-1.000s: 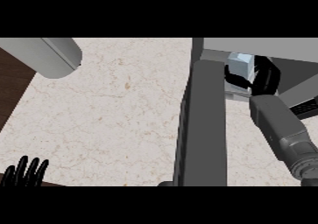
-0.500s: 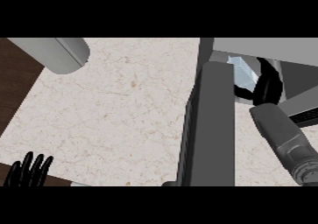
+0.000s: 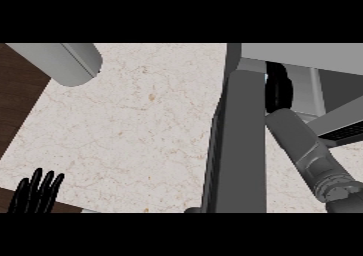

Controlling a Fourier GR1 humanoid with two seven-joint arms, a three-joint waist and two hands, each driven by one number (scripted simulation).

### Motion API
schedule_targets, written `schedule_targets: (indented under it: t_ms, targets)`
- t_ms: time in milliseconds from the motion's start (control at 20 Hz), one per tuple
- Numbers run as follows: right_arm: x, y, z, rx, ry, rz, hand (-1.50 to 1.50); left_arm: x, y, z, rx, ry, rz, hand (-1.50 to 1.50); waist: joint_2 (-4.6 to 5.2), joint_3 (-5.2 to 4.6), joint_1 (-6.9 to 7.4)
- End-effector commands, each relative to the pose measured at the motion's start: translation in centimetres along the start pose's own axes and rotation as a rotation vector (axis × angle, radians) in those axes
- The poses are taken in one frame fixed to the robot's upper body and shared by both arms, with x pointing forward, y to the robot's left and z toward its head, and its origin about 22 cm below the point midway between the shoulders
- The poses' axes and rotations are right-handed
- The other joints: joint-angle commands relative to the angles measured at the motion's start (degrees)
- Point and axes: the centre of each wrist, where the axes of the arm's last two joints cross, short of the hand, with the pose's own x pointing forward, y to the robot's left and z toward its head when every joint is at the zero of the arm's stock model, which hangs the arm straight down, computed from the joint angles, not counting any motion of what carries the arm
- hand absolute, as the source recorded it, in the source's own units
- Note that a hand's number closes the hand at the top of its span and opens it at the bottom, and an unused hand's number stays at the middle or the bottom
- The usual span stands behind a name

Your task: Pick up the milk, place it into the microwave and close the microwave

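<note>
Nearest the robot, the left hand (image 3: 36,194) rested at the counter's near left corner. Its black fingers were straight, pointing up and a little apart, and it held nothing. The pale marbled counter (image 3: 132,130) spread out from there, bare across its middle, with a strip of dark wood (image 3: 13,102) running along its left side.

To the right, the right forearm (image 3: 313,155) came in from the lower corner and slanted up and leftwards. It ran close beside the microwave door (image 3: 239,145), which stood open. I saw the door edge-on as a long grey slab reaching from the near edge of the counter towards the oven.

Beyond the end of the forearm, the right hand (image 3: 277,92) was a dark shape inside the mouth of the microwave (image 3: 309,54), just past the door's far end. I could not tell whether that hand was clasped on anything or spread. I could not make out the milk itself. Only a thin pale sliver (image 3: 267,79) showed between the hand and the door, and I could not tell whether that was the carton.

Farthest off, at the counter's far left, lay a grey rounded cylinder (image 3: 62,62), well apart from both hands.
</note>
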Motion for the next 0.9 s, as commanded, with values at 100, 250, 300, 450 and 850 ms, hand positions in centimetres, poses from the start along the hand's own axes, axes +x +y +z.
schedule_targets:
  t_ms: [100,250,300,450,850]
  targets:
    - [1.9,1.1,0.3,0.108,-0.028,-0.12,-1.5,0.0,0.2,0.2,0.0,-0.001,-0.007,-1.5,-0.32,0.07,-0.69]
    - [3.8,1.9,0.3,0.088,-0.02,-0.253,-1.5,0.2,0.3,-0.2,0.004,-0.025,-0.017,-1.5,-0.64,0.16,-1.69]
    - [2.3,1.2,0.2,0.096,-0.005,-0.282,-1.5,0.1,0.1,0.8,0.024,-0.008,-0.012,-1.5,-0.98,0.14,-2.36]
    - [1.4,1.2,0.8,0.119,-0.012,-0.374,-1.5,0.5,0.2,0.5,0.018,-0.022,-0.02,-1.5,-1.32,0.12,-3.73]
    - [-0.6,3.0,5.5,0.15,0.015,-0.625,-1.5,0.8,0.7,0.8,0.028,-0.009,-0.023,-1.5,-2.06,-0.03,-5.87]
